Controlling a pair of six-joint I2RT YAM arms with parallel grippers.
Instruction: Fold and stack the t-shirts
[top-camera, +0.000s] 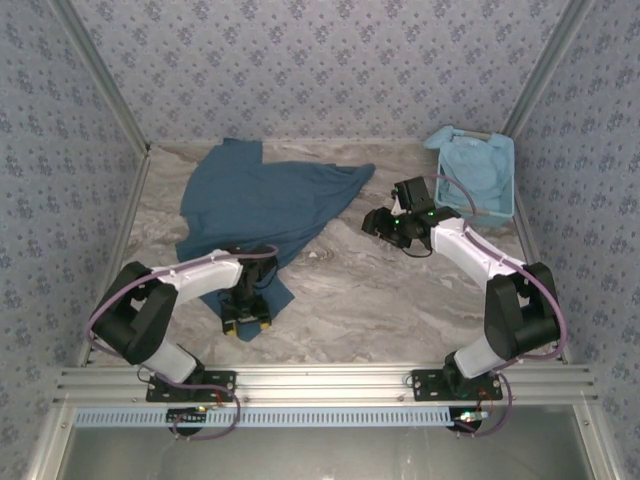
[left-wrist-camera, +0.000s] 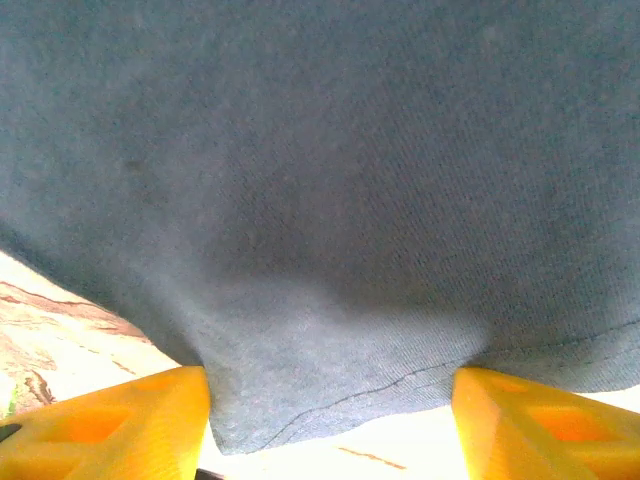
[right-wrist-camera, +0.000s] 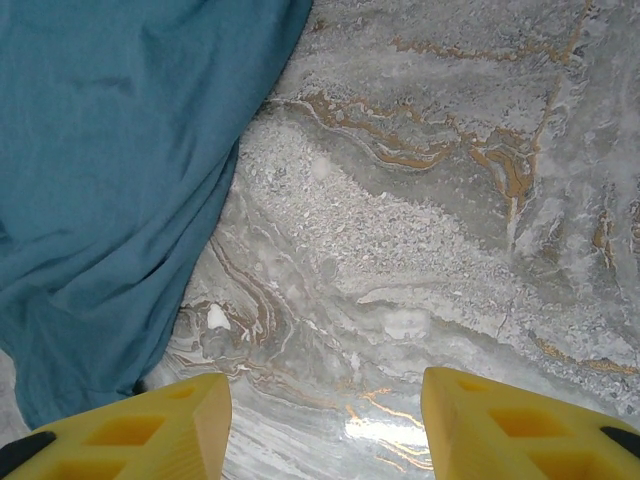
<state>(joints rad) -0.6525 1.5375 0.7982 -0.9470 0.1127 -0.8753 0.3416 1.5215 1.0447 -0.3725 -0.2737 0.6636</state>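
Robot test booth, wallpapered walls (top-camera: 320, 70), marble tabletop (top-camera: 400, 300) (aluminium frame (top-camera: 320, 383))

Overhead, close wrists likely share t-shirt (top-camera: 262, 195).

Dark teal-blue t-shirt (top-camera: 265, 200): spread loosely, rumpled, on the table (top-camera: 400, 300), left of centre. Paler sky-blue t-shirt (top-camera: 478, 172): bundled inside the basket (top-camera: 497, 213), far right.

On table (top-camera: 400, 300), upper centre-left of frame, spread t-shirt (top-camera: 262, 200); basket (top-camera: 495, 212) at upper right, second t-shirt (top-camera: 478, 172) in it; left pincer (top-camera: 246, 320) over spread t-shirt's lower corner.
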